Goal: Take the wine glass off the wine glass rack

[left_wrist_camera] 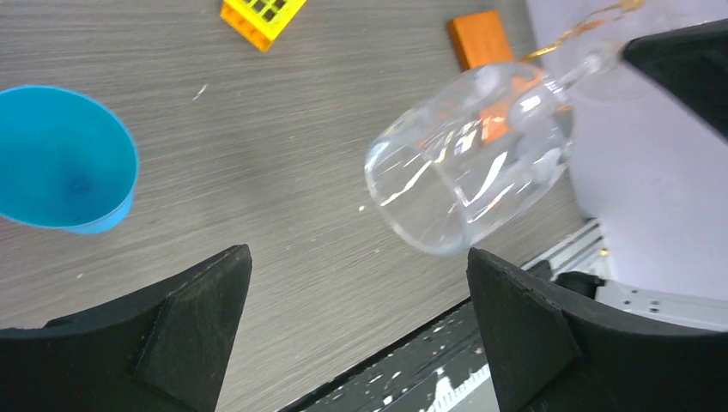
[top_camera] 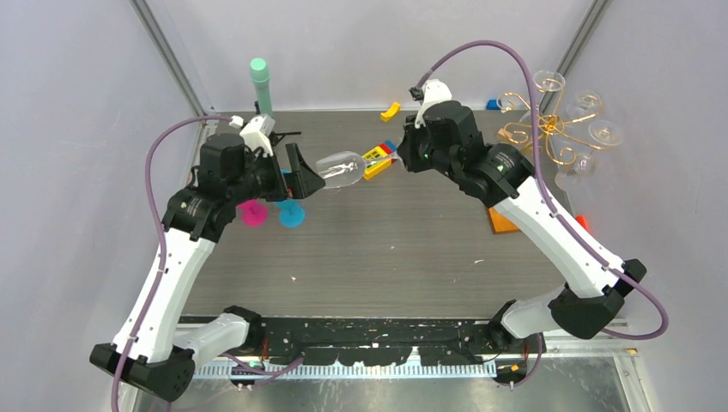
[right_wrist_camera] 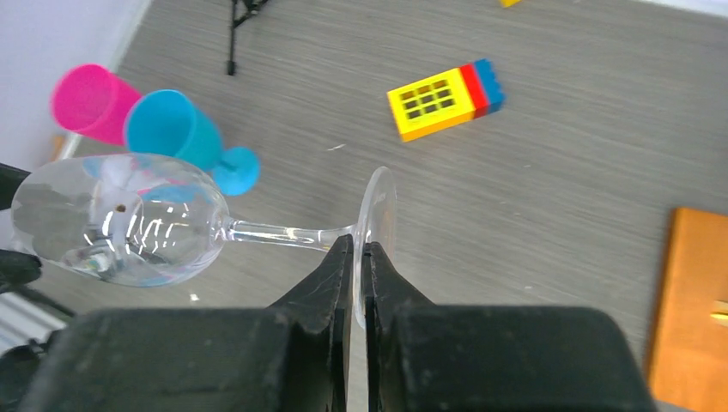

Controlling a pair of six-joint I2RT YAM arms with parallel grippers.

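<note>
Two plastic goblet cups closest in, one hot-pink point(top_camera: 253, 213) and one sky-blue point(top_camera: 291, 214), standing on the grey table point(top_camera: 386, 257) at around 7 o'clock from the left gripper point(top_camera: 300, 176). Got that left gripper spread wide with nothing in it.

Next out, got the clear stemmed wine glass point(top_camera: 342, 166) up in the air between both arms, already off the rack. Pinched by its flat foot in the right gripper point(right_wrist_camera: 360, 257), fingers squeezed nearly together on the disc's edge. Lying on its side, long axis running roughly 3-to-9 in the overhead view: foot at the 3 o'clock end, stem in the middle, open mouth aimed at 9 o'clock, straight into the left gripper's gap. So tied to the right arm by contact, with the bowl just short of the left fingers, not touching as far as can be told. Looks set for a handoff or a set-down, only a guess.

Just past the stem, a yellow toy brick point(top_camera: 375, 159) with a red-and-blue end.

Way out at 2 o'clock, the thin gold wire rack point(top_camera: 549, 129) with curly arms on its orange wooden base point(top_camera: 502, 221), more clear glasses point(top_camera: 592, 129) hanging there.
</note>
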